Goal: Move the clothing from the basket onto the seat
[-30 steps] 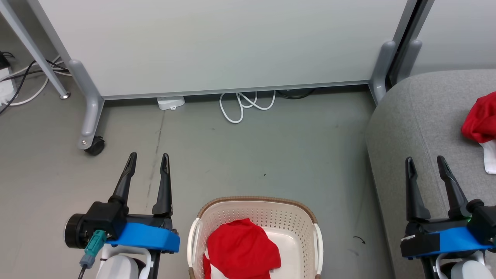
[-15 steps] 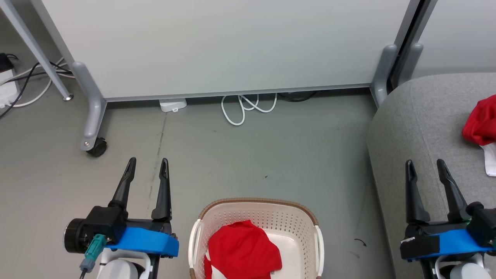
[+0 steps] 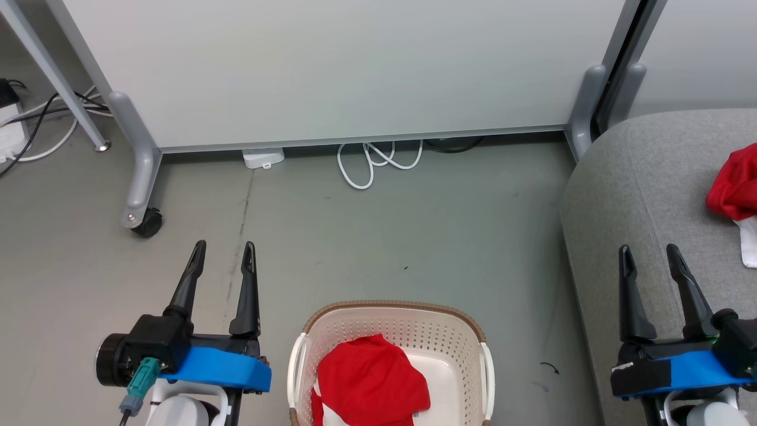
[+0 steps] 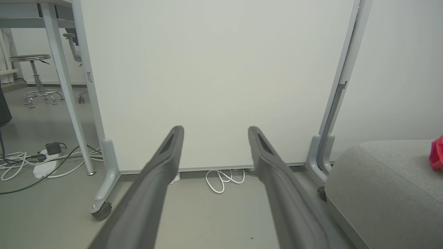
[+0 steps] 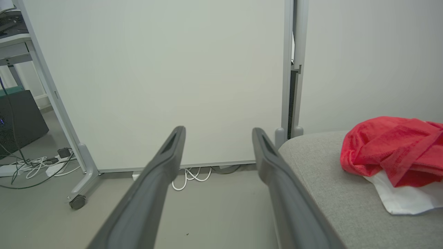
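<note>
- Barely anything has moved in the past second: your head camera has shifted a touch, and the left gripper [image 3: 225, 244] and right gripper [image 3: 647, 248] hang much where they were.
- Fingers on both stand wide apart, holding nothing (the wrist views show bare floor [image 4: 207, 214] and partition [image 4: 214, 69] between them).
- One red shirt [image 3: 733, 180] already lies on the sofa [image 3: 639, 189], at your right, white trim showing.
- A second red shirt [image 3: 369, 381] sits crumpled in the basket [image 3: 390, 306], on the floor between your grippers.
- Judged from this, you are about halfway: that shirt has yet to be picked up and carried across.
</note>
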`<state>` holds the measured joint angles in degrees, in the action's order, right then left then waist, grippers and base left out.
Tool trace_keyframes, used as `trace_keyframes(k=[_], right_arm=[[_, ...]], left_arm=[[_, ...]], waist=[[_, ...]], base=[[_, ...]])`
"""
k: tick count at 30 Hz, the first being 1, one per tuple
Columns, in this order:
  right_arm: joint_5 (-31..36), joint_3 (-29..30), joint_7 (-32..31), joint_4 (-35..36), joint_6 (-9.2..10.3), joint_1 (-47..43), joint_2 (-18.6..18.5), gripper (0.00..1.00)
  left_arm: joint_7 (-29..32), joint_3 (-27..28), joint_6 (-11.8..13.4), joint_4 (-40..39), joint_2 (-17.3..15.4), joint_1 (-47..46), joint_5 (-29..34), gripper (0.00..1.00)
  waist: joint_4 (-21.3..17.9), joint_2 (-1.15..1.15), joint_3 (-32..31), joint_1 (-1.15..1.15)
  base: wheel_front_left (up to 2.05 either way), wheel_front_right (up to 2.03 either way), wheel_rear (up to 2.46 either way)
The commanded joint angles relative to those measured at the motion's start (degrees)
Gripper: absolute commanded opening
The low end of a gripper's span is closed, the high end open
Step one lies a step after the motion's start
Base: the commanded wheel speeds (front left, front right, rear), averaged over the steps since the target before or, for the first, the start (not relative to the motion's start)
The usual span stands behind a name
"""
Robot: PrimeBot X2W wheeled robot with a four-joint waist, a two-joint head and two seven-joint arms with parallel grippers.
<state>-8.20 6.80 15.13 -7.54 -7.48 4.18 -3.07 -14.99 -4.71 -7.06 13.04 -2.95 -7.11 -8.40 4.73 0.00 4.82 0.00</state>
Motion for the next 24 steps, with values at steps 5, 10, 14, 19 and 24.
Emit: trace_keyframes(k=[5,10,14,19,24], right_arm=[[-0.13,0.08,0.03,0.3,-0.03,-0.45,0.19,1.0],[-0.17,-0.13,0.03,0.44,-0.03,0.41,0.19,1.0],[-0.03,-0.74,0.03,0.63,-0.03,1.59,0.17,1.0],[0.09,-2.11,0.03,1.0,-0.03,3.64,-0.09,1.0],[0.23,-2.98,0.03,1.66,-0.03,6.44,-1.1,1.0]], left_arm=[[-0.3,-0.03,-0.22,0.13,0.08,-0.62,0.54,1.0],[-0.3,-2.14,-0.45,0.92,0.09,-2.95,1.18,1.0],[-0.29,-5.14,-0.55,2.58,-0.33,-5.93,1.81,1.0],[-0.29,-10.94,-0.41,6.72,-2.39,-10.78,0.9,1.0],[-0.28,-16.75,-0.41,11.67,-3.96,-15.95,-0.33,1.0]], waist=[[0.02,0.0,0.24,0.0],[-0.24,0.0,0.9,0.0],[-0.88,0.0,2.04,0.0],[-2.48,0.0,4.84,0.0],[-3.79,0.0,8.65,0.0]], base=[[0.0,0.0,0.0],[0.0,0.0,0.0],[0.0,0.0,0.0],[0.0,0.0,0.0],[0.0,0.0,0.0]])
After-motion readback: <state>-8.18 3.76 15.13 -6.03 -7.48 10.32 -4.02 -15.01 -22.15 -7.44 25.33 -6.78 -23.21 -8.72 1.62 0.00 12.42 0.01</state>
